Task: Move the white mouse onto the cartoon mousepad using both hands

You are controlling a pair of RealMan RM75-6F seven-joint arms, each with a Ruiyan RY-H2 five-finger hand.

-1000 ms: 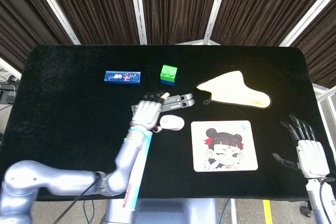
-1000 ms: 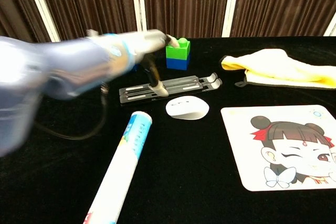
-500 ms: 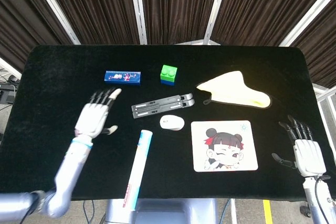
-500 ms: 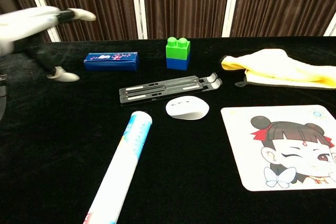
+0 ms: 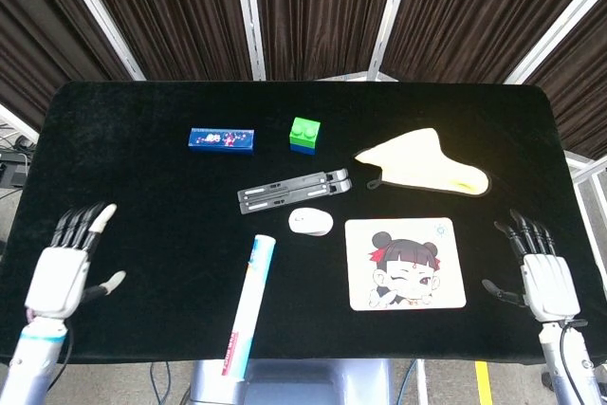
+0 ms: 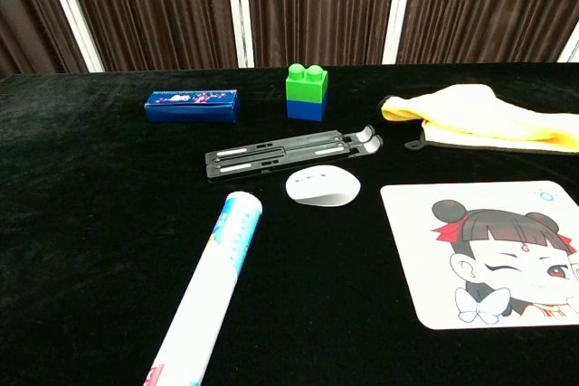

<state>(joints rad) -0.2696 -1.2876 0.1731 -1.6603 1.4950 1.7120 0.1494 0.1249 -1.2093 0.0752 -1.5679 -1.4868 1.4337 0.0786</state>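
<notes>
A: Black cloth table (image 5: 142, 139), dark curtains behind. Left to right?

B: I've got the left hand (image 5: 64, 267) at the near-left edge, fingers spread, empty. White mouse (image 5: 311, 222), smooth oval, sits just beside the cartoon mousepad (image 5: 406, 264), not on it. Right hand (image 5: 545, 280) at the near-right edge, splayed, empty.

A: Step?

B: Pre-reach, I'd say. Next: left hand over to the mouse.

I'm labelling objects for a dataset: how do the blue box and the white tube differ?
The blue box is flat-sided and dark blue; the white tube is round and mostly white. The box lies crosswise at the table's far side; the tube, clearly longer, lies lengthwise at the near edge, its end past it. Both lie flat, untouched by either hand.
</notes>
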